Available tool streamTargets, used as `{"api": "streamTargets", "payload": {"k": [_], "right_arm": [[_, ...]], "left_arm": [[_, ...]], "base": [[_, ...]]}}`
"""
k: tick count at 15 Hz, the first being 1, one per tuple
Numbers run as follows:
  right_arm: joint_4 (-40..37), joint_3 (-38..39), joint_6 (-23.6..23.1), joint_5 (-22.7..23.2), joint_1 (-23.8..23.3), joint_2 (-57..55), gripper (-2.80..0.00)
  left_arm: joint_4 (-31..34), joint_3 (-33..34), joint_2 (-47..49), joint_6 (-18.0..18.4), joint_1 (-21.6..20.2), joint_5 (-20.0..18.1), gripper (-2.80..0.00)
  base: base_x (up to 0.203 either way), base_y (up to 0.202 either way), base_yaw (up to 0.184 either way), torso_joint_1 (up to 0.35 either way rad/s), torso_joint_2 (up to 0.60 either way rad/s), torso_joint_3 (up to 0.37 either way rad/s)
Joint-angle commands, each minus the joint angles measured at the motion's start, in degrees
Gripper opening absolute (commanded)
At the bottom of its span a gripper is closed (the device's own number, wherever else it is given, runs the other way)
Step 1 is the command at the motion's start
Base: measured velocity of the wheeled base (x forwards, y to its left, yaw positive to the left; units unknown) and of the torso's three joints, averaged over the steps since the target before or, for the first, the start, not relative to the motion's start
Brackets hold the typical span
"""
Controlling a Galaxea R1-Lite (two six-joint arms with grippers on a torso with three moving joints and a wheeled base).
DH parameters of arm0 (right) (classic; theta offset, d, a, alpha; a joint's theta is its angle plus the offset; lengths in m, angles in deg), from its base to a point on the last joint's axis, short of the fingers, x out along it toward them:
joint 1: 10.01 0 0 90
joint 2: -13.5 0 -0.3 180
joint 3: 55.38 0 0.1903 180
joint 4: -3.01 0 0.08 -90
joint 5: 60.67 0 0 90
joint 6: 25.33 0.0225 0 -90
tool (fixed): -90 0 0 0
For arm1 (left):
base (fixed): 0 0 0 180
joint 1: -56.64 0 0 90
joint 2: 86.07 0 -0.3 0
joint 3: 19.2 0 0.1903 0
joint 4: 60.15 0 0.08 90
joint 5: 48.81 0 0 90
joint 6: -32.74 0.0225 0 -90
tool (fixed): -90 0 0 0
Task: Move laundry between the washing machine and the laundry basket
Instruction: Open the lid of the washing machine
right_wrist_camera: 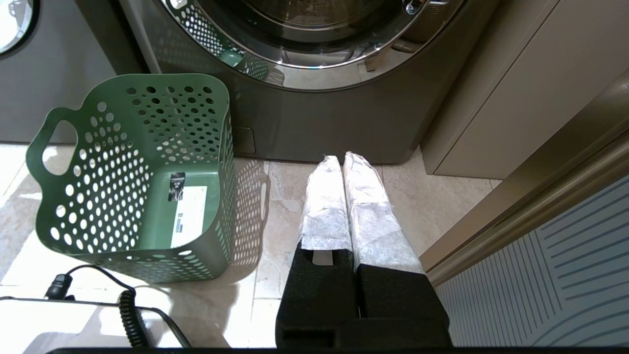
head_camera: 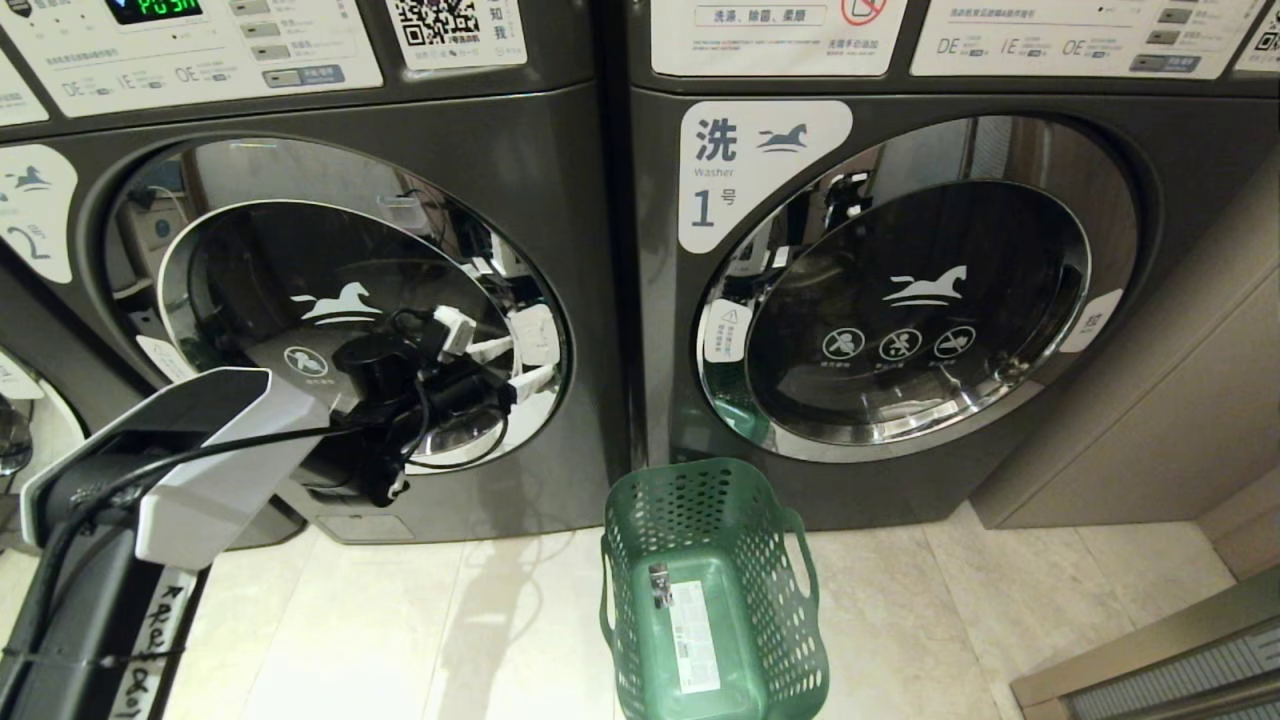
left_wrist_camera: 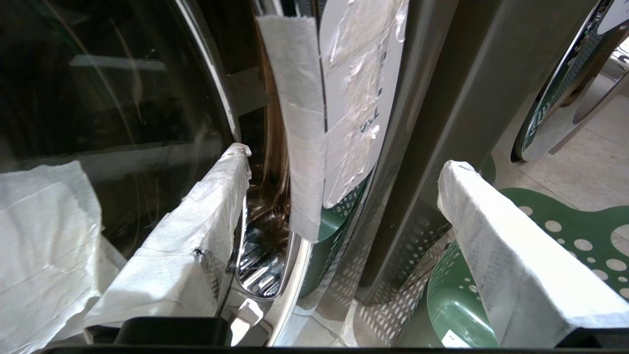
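Observation:
The washing machine [head_camera: 575, 170] marked "2" stands at the left with its round chrome-rimmed glass door [head_camera: 300, 260] shut. My left gripper [head_camera: 515, 355] is open at the door's right edge. In the left wrist view the left gripper [left_wrist_camera: 346, 158] straddles the taped edge strip [left_wrist_camera: 302, 128], and one white-wrapped finger [left_wrist_camera: 216, 196] lies close against the chrome rim. The green laundry basket [head_camera: 790, 640] sits on the floor between the two machines, holding only a label on its bottom. No laundry shows. My right gripper [right_wrist_camera: 342, 156] hangs shut, low over the tiles, right of the laundry basket [right_wrist_camera: 98, 162].
The like machine marked "1" [head_camera: 1150, 150] stands to the right, door shut. A beige cabinet wall [head_camera: 1180, 400] closes off the far right. Another machine's door [head_camera: 15, 430] shows at the left edge. A coiled black cable [right_wrist_camera: 128, 314] lies near the basket.

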Motion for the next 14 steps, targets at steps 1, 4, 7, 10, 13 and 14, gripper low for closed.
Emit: {"api": "streamTargets", "payload": {"k": [1, 4, 7, 10, 13, 14], "right_arm": [[0.0, 0.0, -0.04, 0.02, 0.0, -0.09, -2.8], [0.0, 0.0, -0.04, 0.02, 0.0, -0.09, -2.8], [0.0, 0.0, -0.04, 0.02, 0.0, -0.09, -2.8], [0.0, 0.0, -0.04, 0.02, 0.0, -0.09, -2.8], [0.0, 0.0, -0.04, 0.02, 0.0, -0.09, -2.8], [0.0, 0.0, -0.04, 0.02, 0.0, -0.09, -2.8]], "left_arm": [[-0.51, -0.18, -0.3, -0.13, -0.61, 0.08, 0.0], [-0.49, -0.43, -0.17, -0.49, -0.8, -2.22, 0.0], [-0.25, -1.86, 0.56, -2.43, -1.57, -6.72, 0.0], [-0.25, -3.7, 0.91, -5.88, -1.75, -9.01, 0.0], [-0.68, -3.64, 0.83, -6.18, -1.92, -12.46, 0.0], [-1.1, -3.53, 0.76, -6.18, -1.93, -13.35, 0.0]], "base": [[0.0, 0.0, 0.0, 0.0, 0.0, 0.0], [0.0, 0.0, 0.0, 0.0, 0.0, 0.0], [0.0, 0.0, 0.0, 0.0, 0.0, 0.0], [0.0, 0.0, 0.0, 0.0, 0.0, 0.0], [0.0, 0.0, 0.0, 0.0, 0.0, 0.0], [0.0, 0.0, 0.0, 0.0, 0.0, 0.0]]}}
